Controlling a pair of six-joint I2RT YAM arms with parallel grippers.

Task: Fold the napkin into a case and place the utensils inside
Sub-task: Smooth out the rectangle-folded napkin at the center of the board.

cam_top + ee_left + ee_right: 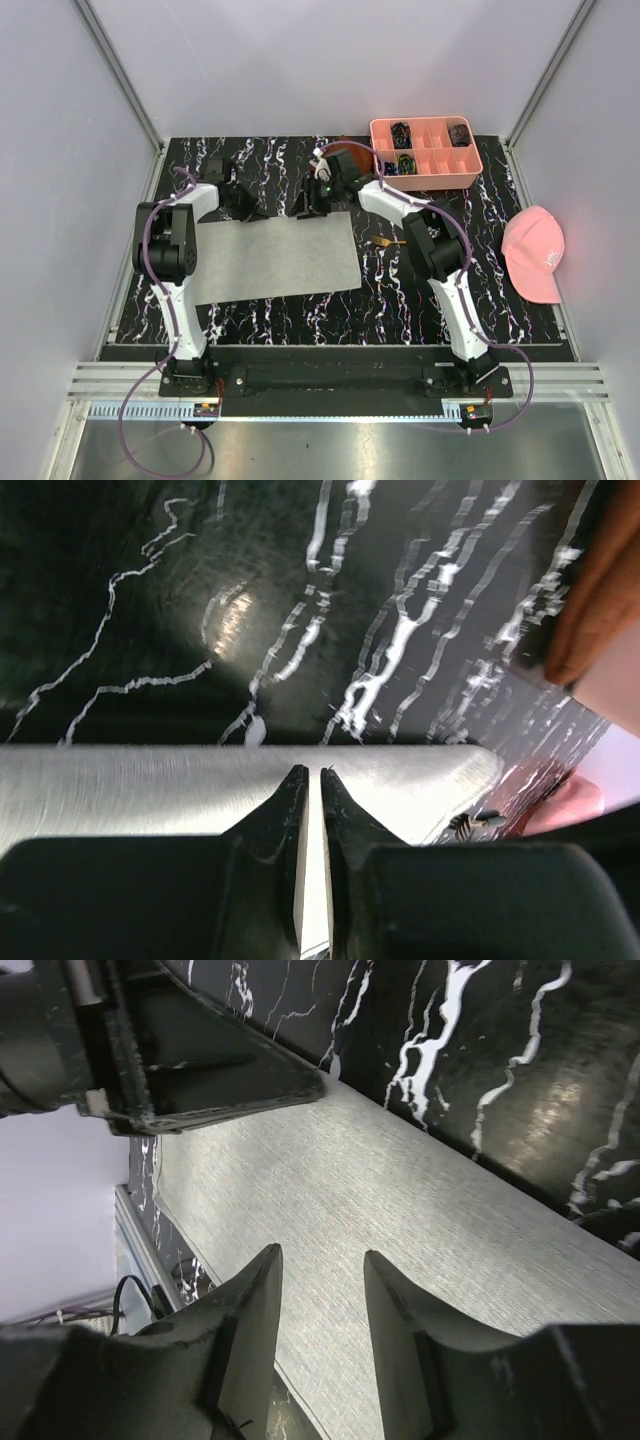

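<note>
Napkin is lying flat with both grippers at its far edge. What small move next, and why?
Probably bring the right gripper onto the far edge and close on it. The napkin lies flat and wide; the right jaws stand open above it with nothing between them, while the left gripper sits nearly shut at that same edge. A fold likely needs both ends of the edge held.

This is a robot laboratory cell, not a home. Plain pale walls (60, 150), held by aluminium posts (118, 70), close in a table (500, 290) with a black marble-like top. The left arm (165, 250) and the right arm (440, 260), both white and black, are bolted to a black base bar (330, 378) behind the grippers, beside purple cables (122, 420) and a slotted aluminium rail (300, 410). Beyond the right gripper (312, 205) stands a pink compartment tray (430, 178). A pink cap (535, 255) lies well to the right of that gripper.
</note>
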